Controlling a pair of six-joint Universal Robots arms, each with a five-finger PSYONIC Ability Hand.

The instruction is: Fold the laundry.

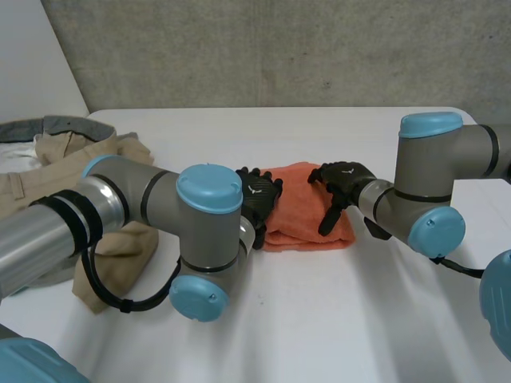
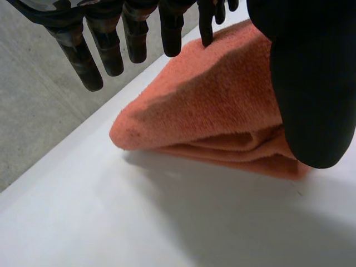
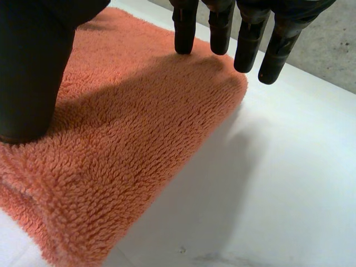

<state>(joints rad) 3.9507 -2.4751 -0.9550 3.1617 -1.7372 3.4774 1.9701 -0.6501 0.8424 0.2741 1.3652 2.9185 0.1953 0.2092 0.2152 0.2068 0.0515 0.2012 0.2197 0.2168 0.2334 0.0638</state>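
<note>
At the near side you have bare white table [image 1: 335,319], with the grey left arm [image 1: 160,211] crossing in from the left. At mid-table lies the folded orange terry towel [image 1: 302,214], flat, with its stacked layers showing along the near left edge. Your left hand [image 1: 257,199] is at the towel's left edge. In its wrist view the fingers [image 2: 83,61] hang straight and relaxed above the cloth, so it is released and grasps nothing. Your right hand [image 1: 343,182] is over the towel's right part. Its fingers [image 3: 186,28] are straight too, tips at the towel's edge, and the thumb rests on the pile, so it is likewise released and not pinching. At the left of the table a heap of crumpled beige trousers [image 1: 120,243] lies well apart from the towel, with a grey-banded garment [image 1: 48,128] at its far end. Beyond the table's far edge stands a grey concrete wall [image 1: 279,48].
</note>
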